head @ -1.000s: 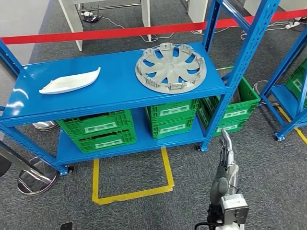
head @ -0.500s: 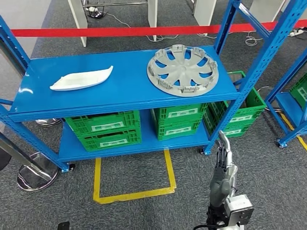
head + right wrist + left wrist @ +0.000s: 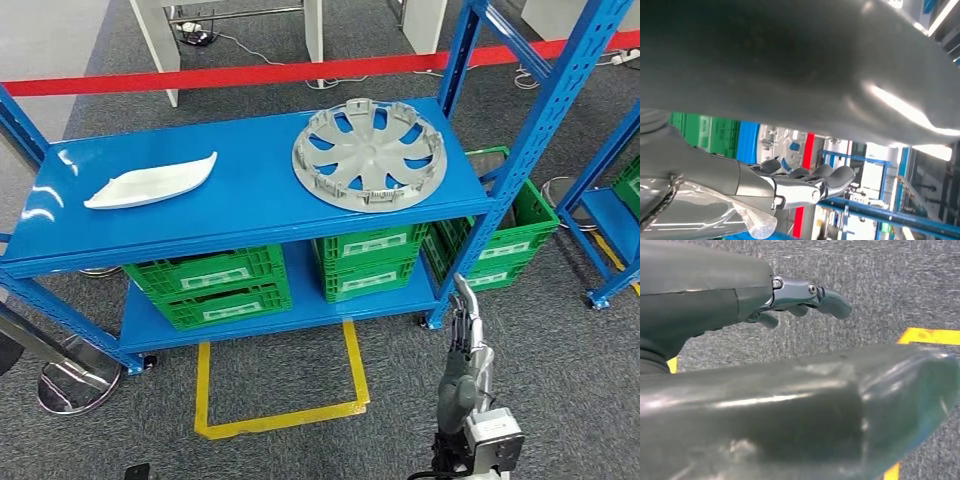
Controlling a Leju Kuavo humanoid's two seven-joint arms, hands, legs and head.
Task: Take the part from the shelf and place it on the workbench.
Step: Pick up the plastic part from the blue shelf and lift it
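The part (image 3: 149, 181), a long, pale, curved piece tapering to a point at one end, is lying flat on the left half of the blue shelf's (image 3: 249, 195) upper board, well apart from the grey wheel cover (image 3: 368, 154) that is sitting on the right half of the same board. Neither hand is touching it.

The head view is taking in the whole rack: green crates (image 3: 211, 284) are standing on the lower board, a red barrier tape (image 3: 226, 75) is stretching across behind, and yellow floor tape (image 3: 279, 412) is marking a square on the grey carpet in front. The right hand (image 3: 465, 345) is hanging low beside the rack's right post, fingers reaching forward and holding nothing.

The right wrist view is adding what the head view is not giving: the fingers (image 3: 817, 185) are lying straight and close together, not curled, with green crates and blue racking showing blurred beyond them.

The left wrist view is bringing in the left hand (image 3: 791, 295), pointing down over the carpet near a strip of yellow tape. Its fingers (image 3: 832, 302) are extending straight and loosely together, the thick thumb is standing apart from them, and nothing is lying between them.
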